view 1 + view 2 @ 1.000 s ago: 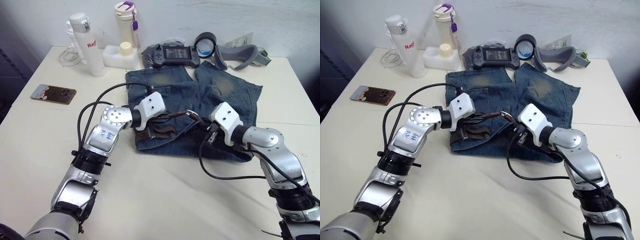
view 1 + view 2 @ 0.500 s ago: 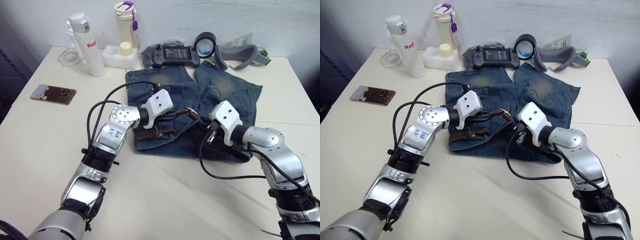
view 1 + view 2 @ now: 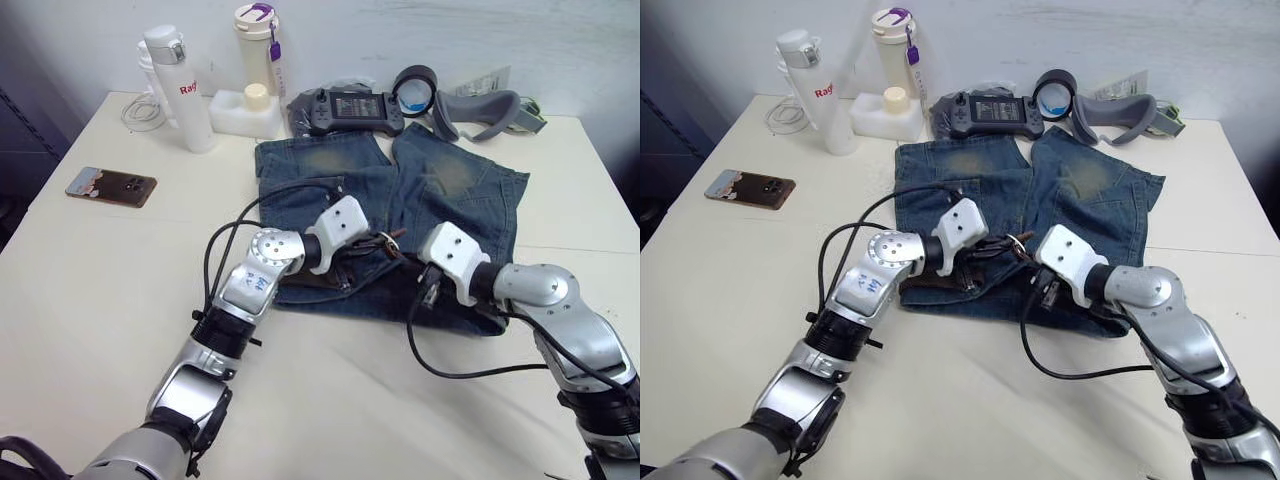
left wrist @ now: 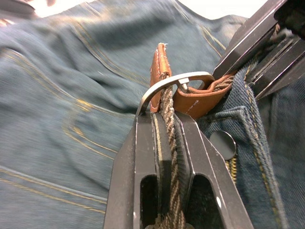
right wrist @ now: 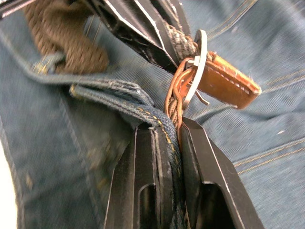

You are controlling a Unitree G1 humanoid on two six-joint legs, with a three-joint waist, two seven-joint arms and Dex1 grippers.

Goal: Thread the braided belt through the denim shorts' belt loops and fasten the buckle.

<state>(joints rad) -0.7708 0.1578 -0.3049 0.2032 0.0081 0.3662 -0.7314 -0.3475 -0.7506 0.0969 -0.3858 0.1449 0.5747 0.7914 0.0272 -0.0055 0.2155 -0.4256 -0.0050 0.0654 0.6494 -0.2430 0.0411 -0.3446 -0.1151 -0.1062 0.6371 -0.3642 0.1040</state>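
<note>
Head views: the denim shorts (image 3: 400, 200) lie flat on the bench (image 3: 100, 280), both tools meeting over the waistband. Left wrist view: the left tool (image 4: 164, 125) is clamped on the braided belt (image 4: 167, 112) just behind the buckle (image 4: 174, 82). Right wrist view: the right tool (image 5: 167, 131) pinches the waistband's denim edge beside the buckle.

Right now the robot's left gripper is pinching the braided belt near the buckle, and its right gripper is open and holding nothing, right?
Not quite. The left gripper does pinch the braided belt near the buckle, but the right wrist view shows the right gripper shut on the denim shorts.
</note>
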